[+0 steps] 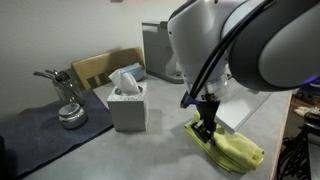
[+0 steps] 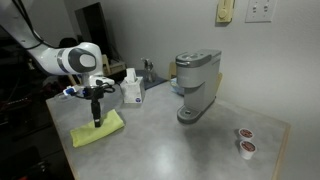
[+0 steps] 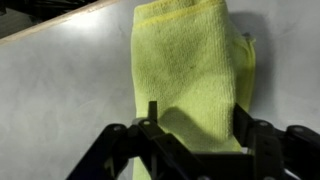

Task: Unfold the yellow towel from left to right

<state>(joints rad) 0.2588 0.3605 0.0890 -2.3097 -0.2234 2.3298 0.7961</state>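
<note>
A folded yellow towel (image 1: 238,151) lies on the grey table near its edge, and it shows in both exterior views (image 2: 100,131). In the wrist view it fills the upper middle (image 3: 190,55), with a folded layer showing along its right side. My gripper (image 1: 205,128) points down at a slight tilt onto the towel (image 2: 97,119). In the wrist view its two black fingers (image 3: 197,118) stand apart, open, with towel surface between them. Whether the fingertips touch the cloth I cannot tell.
A white tissue box (image 1: 128,100) stands close by the towel (image 2: 131,88). A metal pot (image 1: 70,114) sits on a dark mat (image 1: 35,135). A grey coffee machine (image 2: 195,85) and two small pods (image 2: 244,141) stand further along the table.
</note>
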